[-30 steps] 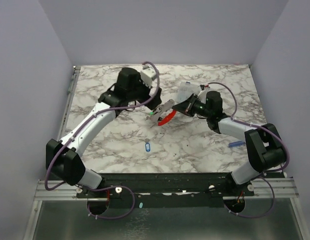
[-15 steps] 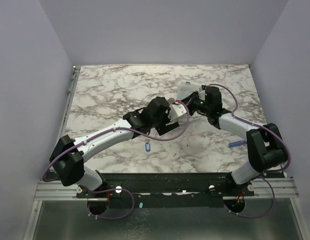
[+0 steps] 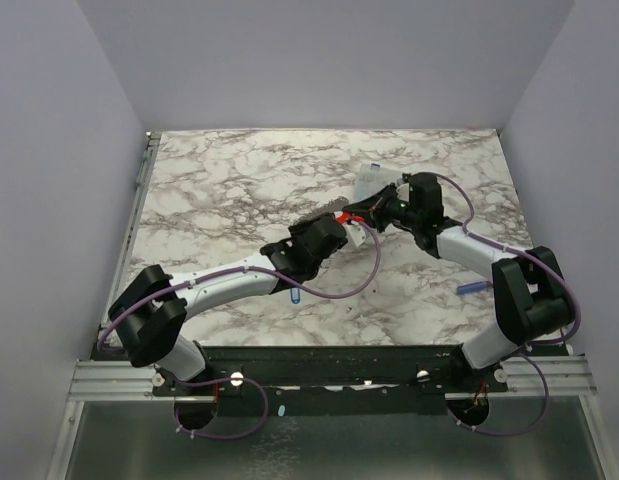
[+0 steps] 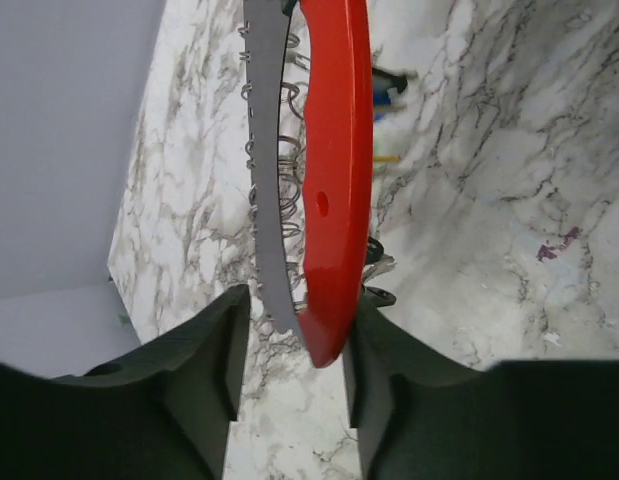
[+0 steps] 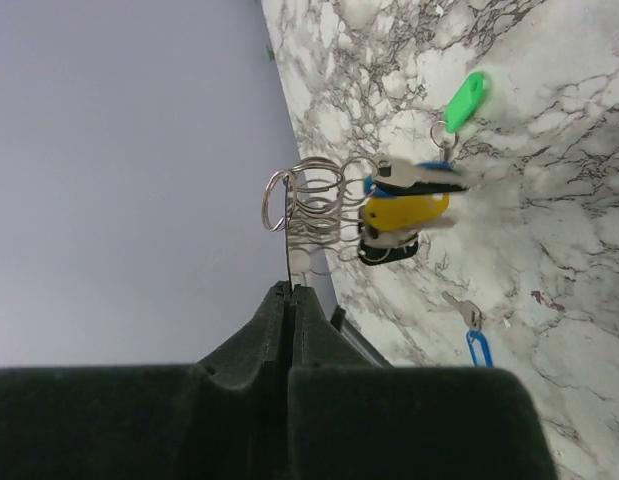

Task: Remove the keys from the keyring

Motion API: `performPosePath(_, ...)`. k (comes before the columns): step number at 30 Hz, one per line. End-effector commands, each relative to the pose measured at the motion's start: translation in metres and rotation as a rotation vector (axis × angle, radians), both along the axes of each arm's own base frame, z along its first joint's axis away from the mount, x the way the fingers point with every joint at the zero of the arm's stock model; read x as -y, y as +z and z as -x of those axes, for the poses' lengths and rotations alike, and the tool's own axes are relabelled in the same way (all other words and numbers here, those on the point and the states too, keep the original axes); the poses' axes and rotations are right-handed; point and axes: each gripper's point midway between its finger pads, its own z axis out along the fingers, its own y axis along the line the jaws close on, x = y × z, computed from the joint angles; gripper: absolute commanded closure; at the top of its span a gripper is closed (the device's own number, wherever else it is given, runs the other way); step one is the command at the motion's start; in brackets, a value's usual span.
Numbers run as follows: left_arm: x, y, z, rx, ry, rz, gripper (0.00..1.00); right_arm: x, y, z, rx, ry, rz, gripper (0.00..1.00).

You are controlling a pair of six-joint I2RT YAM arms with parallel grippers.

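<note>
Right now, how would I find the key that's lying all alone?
Look on the marble table, near the bunch of keys hanging from the keyring pinched by the right gripper. One key lies flat on the marble by itself, wearing a blue tag; the others dangle together.

Plain lavender walls [image 3: 49, 150] enclose a white-and-grey marble-patterned table [image 3: 219, 170] on three sides.

On your table [image 3: 219, 190], 1 key [image 3: 294, 296] lies in front and left of the keyring [image 5: 307, 208]; the stick [image 3: 471, 288] lies far right.
</note>
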Motion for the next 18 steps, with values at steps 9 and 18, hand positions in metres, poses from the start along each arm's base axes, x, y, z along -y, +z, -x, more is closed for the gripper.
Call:
performPosePath(9,0.003,0.019,-0.007,0.008,0.019,0.076,1.00,-0.001,0.018,0.014,0.015,0.027,-0.079,0.79)
performPosePath(18,0.001,0.046,-0.002,-0.301,-0.116,0.322,1.00,0.014,0.047,0.022,0.386,0.213,0.008,0.27)
